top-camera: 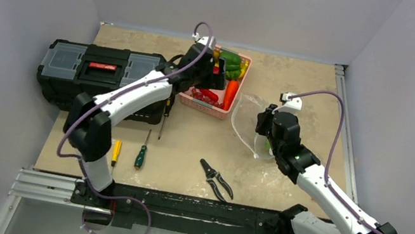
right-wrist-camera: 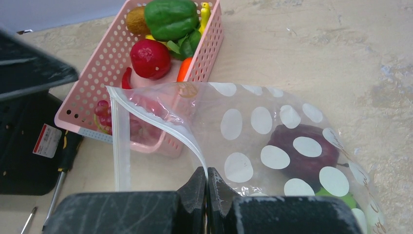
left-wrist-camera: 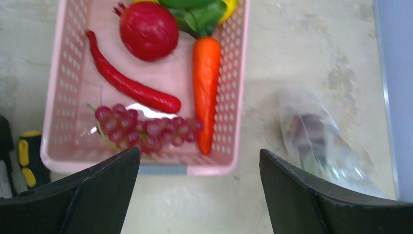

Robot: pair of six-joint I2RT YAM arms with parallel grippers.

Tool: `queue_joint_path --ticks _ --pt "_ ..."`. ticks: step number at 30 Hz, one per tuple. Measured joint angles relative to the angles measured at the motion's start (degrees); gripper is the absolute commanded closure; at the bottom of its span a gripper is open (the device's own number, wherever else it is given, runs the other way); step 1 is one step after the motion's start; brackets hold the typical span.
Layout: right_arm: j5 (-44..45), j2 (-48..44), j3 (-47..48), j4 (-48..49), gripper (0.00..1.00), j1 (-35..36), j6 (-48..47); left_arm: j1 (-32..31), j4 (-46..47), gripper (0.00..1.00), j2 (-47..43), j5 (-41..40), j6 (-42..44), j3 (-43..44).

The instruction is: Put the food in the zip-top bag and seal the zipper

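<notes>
Right gripper (right-wrist-camera: 207, 187) is clenched on the zipper (right-wrist-camera: 160, 122) of the bag (right-wrist-camera: 248, 102). The bag is clear with white dots, its mouth gaping, a maroon fruit (right-wrist-camera: 324, 155) inside. It is held up above the tabletop (right-wrist-camera: 316, 48) just beside the basket (right-wrist-camera: 97, 73). Left gripper (left-wrist-camera: 197, 163) hangs spread wide above the basket's carrot (left-wrist-camera: 207, 83) and grapes (left-wrist-camera: 146, 129).
</notes>
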Motion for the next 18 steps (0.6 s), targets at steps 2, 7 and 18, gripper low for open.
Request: queue_joint_path --ticks 2,7,18 --pt "-0.02 0.02 0.0 0.02 1.0 0.0 -0.02 0.15 -0.11 0.07 4.68 -3.06 1.51 3.85" --pt "-0.02 0.02 0.0 0.31 1.0 0.0 -0.2 1.46 0.39 0.07 15.02 -6.58 4.17 10.47" --pt "-0.02 0.02 0.0 1.18 1.0 0.0 -0.83 6.08 7.91 0.09 27.67 -7.69 -5.33 18.32"
